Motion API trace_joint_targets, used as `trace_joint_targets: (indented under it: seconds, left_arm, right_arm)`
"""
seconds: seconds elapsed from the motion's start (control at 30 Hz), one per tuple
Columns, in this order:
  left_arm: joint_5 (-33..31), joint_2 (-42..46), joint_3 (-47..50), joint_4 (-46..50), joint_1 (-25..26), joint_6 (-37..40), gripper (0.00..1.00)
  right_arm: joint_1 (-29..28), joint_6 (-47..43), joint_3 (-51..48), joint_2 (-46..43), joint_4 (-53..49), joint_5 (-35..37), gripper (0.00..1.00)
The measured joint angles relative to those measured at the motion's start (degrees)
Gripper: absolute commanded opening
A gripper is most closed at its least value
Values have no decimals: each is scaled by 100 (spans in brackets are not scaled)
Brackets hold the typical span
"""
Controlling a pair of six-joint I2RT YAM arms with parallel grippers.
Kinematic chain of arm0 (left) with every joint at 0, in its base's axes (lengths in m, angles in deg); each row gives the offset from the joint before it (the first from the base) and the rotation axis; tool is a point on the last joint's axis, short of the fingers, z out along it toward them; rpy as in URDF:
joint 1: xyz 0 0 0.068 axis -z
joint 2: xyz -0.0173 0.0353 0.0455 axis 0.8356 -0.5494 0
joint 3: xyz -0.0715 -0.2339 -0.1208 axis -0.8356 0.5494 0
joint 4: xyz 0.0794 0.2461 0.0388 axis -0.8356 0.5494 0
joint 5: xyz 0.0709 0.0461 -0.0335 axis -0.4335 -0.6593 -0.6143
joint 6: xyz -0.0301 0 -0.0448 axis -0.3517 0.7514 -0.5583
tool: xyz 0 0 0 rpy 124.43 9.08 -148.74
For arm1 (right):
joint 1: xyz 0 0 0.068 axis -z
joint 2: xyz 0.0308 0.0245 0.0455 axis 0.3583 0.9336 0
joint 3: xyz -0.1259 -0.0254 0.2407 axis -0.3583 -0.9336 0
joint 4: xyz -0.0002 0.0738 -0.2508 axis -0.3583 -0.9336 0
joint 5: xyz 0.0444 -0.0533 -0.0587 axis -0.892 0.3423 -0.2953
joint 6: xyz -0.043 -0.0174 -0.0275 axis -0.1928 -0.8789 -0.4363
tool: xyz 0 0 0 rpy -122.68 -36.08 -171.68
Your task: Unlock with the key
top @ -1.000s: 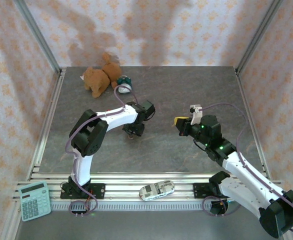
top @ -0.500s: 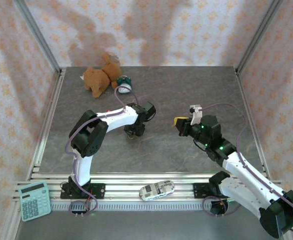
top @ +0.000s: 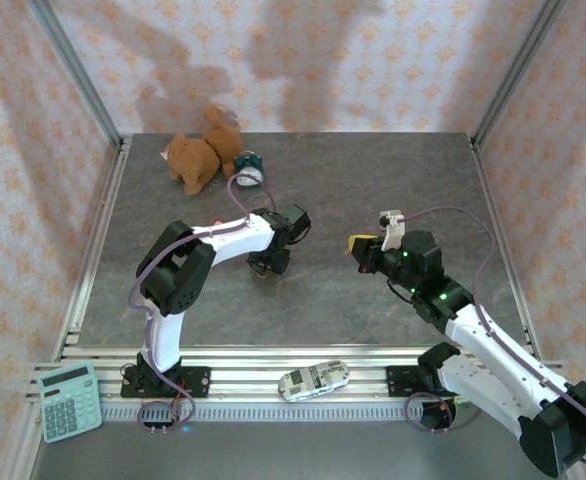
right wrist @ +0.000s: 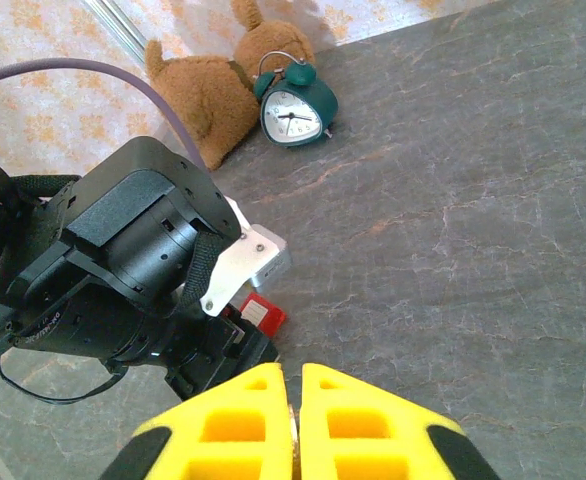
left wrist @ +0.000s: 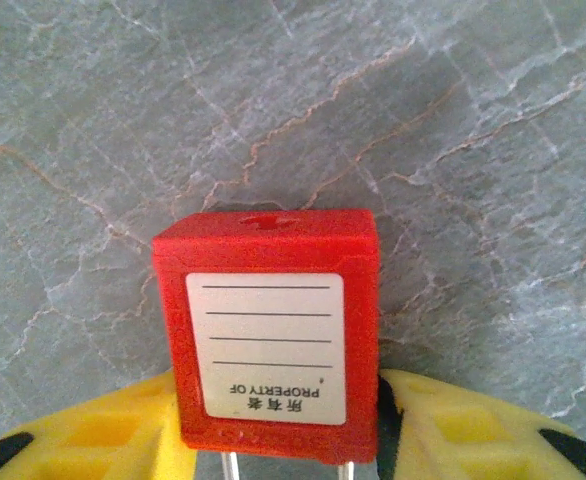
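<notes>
Lock [left wrist: 273, 330] is red, with a white label that has the words upside down in the left wrist view. It sits between the yellow fingers [left wrist: 93, 435] of my left gripper [left wrist: 278, 385], which is closing on its two sides. Two thin metal legs go out from its near edge. Behind it I see the grey stone-pattern table [left wrist: 473, 150].

From the top view, my left gripper [top: 266, 265] points down near the middle of the table, a little to the left. My right gripper [top: 356, 243] is to the right of it, well apart, and faces toward it. In the right wrist view its yellow fingers [right wrist: 243, 415] are pressed together. I cannot tell if the key is between them.

At the far left of the table a plush dog [right wrist: 213, 90] lies, with a green clock [right wrist: 293, 110] just beside it. On the near rail are a newspaper-print pouch [top: 313, 379] and, at the left corner, a calculator [top: 70, 401].
</notes>
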Motion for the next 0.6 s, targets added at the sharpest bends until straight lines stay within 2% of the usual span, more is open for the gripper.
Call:
trace_joint_targets:
  seconds: [0.2,0.6]
  left_arm:
    - [46,83,116,-118,-20,-17,39]
    - [313,743,984,-1067,-48,83,35]
  right_arm:
    - [0,0,0,-2,0,2,7]
    - [0,2,0,-2,0,0,7]
